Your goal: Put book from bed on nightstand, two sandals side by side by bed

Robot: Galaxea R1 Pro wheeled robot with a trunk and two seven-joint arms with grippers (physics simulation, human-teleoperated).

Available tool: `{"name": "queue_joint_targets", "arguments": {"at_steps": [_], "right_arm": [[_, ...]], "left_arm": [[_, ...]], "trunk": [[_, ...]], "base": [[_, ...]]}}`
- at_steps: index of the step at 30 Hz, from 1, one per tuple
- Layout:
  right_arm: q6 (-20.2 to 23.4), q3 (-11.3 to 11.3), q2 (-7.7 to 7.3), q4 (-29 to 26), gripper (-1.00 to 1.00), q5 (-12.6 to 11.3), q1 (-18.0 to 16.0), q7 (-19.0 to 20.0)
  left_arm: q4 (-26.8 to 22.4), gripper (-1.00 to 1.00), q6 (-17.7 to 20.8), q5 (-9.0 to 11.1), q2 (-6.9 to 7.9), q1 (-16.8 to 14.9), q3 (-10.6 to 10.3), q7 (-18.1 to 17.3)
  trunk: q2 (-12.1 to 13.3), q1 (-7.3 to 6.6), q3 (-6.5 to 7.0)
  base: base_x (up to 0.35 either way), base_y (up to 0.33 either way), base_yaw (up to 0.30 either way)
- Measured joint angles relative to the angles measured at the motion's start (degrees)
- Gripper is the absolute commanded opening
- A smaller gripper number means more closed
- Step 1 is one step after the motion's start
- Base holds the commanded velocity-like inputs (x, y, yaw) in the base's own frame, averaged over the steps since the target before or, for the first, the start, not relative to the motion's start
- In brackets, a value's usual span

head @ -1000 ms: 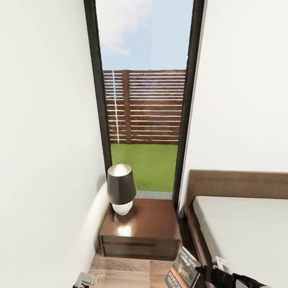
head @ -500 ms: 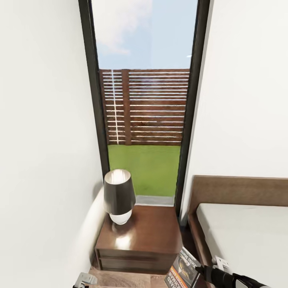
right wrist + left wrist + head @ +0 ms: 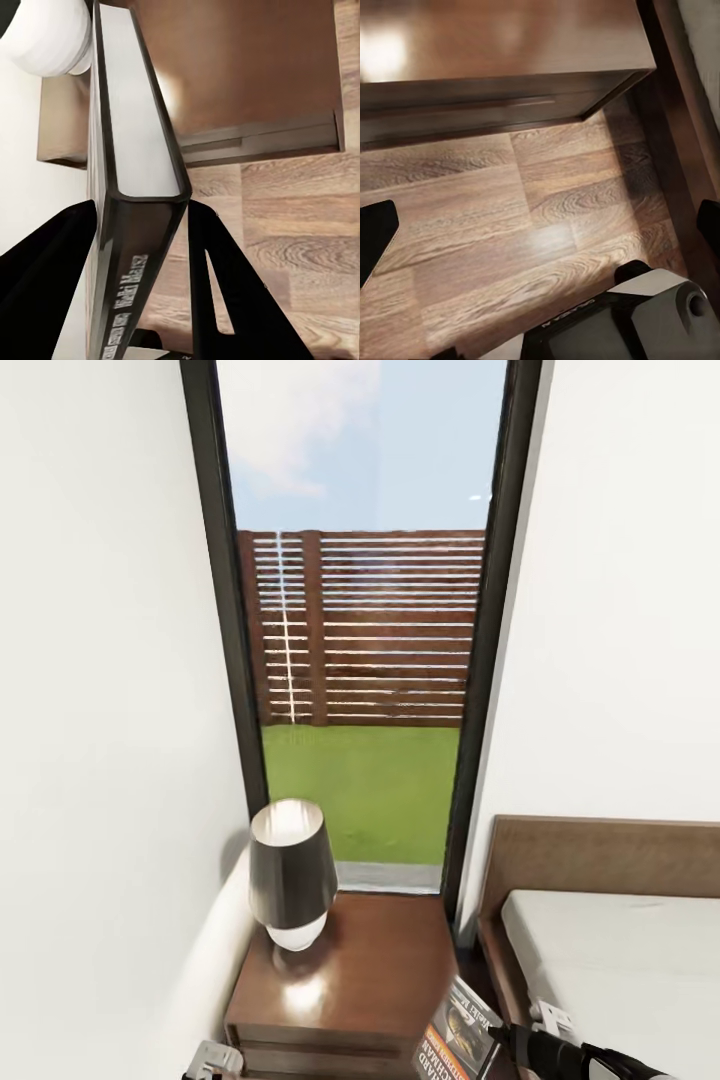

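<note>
We start at the right claw (image 3: 142,247), whose two black fingers (image 3: 225,292) press on either side of the book (image 3: 139,150), gripping it by its spine end so that the white page edge runs away from us as a long pale strip. In the head view the same claw (image 3: 500,1040) sits at the lower right, a dark cylinder with a white bracket, and the book (image 3: 458,1032) stands tilted in it, a thick glossy hardcover with a dark cover, a picture and an orange strip with white lettering. The book hangs just off the front right corner of the nightstand (image 3: 370,970), a low boxy cabinet of polished reddish-brown wood whose top throws back a bright glare. On its left rear part stands a lamp (image 3: 290,875) with a smooth dark tapered shade and a rounded white base. Right of the book lies the bed (image 3: 610,950), with a matte brown wooden headboard and a plain pale mattress. The left claw (image 3: 540,225) hangs over the wood-plank floor (image 3: 510,225) in front of the nightstand (image 3: 495,45); its dark fingertips (image 3: 375,232) sit at opposite edges of the wrist view, spread wide with nothing between them. Behind the nightstand rises a tall dark-framed window (image 3: 365,610) showing a slatted fence, grass and sky.
</note>
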Motion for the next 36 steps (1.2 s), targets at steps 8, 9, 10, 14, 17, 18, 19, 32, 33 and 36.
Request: {"name": "queue_joint_targets", "arguments": {"at_steps": [8, 9, 10, 14, 17, 18, 19, 32, 33, 36], "right_arm": [[0.0, -0.2, 0.00, 0.0, -1.00, 0.0, 0.0, 0.0], [0.0, -0.2, 0.00, 0.0, -1.00, 0.0, 0.0, 0.0], [0.0, -0.2, 0.00, 0.0, -1.00, 0.0, 0.0, 0.0], [0.0, -0.2, 0.00, 0.0, -1.00, 0.0, 0.0, 0.0], [0.0, -0.2, 0.00, 0.0, -1.00, 0.0, 0.0, 0.0], [0.0, -0.3, 0.00, 0.0, -1.00, 0.0, 0.0, 0.0], [0.0, -0.5, 0.00, 0.0, -1.00, -0.2, 0.0, 0.1], [0.0, -0.2, 0.00, 0.0, -1.00, 0.0, 0.0, 0.1], [0.0, -0.2, 0.00, 0.0, -1.00, 0.0, 0.0, 0.1], [0.0, -0.2, 0.00, -0.1, -1.00, 0.0, 0.0, 0.1]], "left_arm": [[0.0, 1.00, 0.0, 0.0, 0.00, 0.0, 0.0, 0.0], [0.0, 1.00, 0.0, 0.0, 0.00, 0.0, 0.0, 0.0], [0.0, 1.00, 0.0, 0.0, 0.00, 0.0, 0.0, 0.0], [0.0, 1.00, 0.0, 0.0, 0.00, 0.0, 0.0, 0.0], [0.0, 1.00, 0.0, 0.0, 0.00, 0.0, 0.0, 0.0], [0.0, 1.00, 0.0, 0.0, 0.00, 0.0, 0.0, 0.0], [0.0, 1.00, 0.0, 0.0, 0.00, 0.0, 0.0, 0.0], [-0.1, 1.00, 0.0, 0.1, -0.03, 0.0, 0.0, -1.3], [-0.1, 1.00, 0.0, 0.2, -0.11, 0.0, -0.1, -2.3], [-0.5, 1.00, 0.2, 0.3, -0.20, 0.0, -0.1, -6.0]], "trunk": [[0.0, 0.03, 0.00], [0.0, 0.03, 0.00], [0.0, 0.03, 0.00], [0.0, 0.02, 0.00], [0.0, 0.01, 0.00], [0.0, 0.00, 0.00], [0.1, 0.05, 0.01], [0.0, 0.03, 0.00], [0.0, 0.03, 0.00], [0.0, 0.03, 0.00]], "base": [[0.134, 0.000, 0.000], [0.008, 0.000, 0.000], [0.005, 0.000, 0.000], [0.029, 0.000, 0.000], [0.235, 0.000, 0.000], [0.027, 0.000, 0.000], [0.017, 0.000, 0.000], [0.001, 0.000, 0.000], [0.000, 0.000, 0.000], [0.000, 0.000, 0.000]]}}
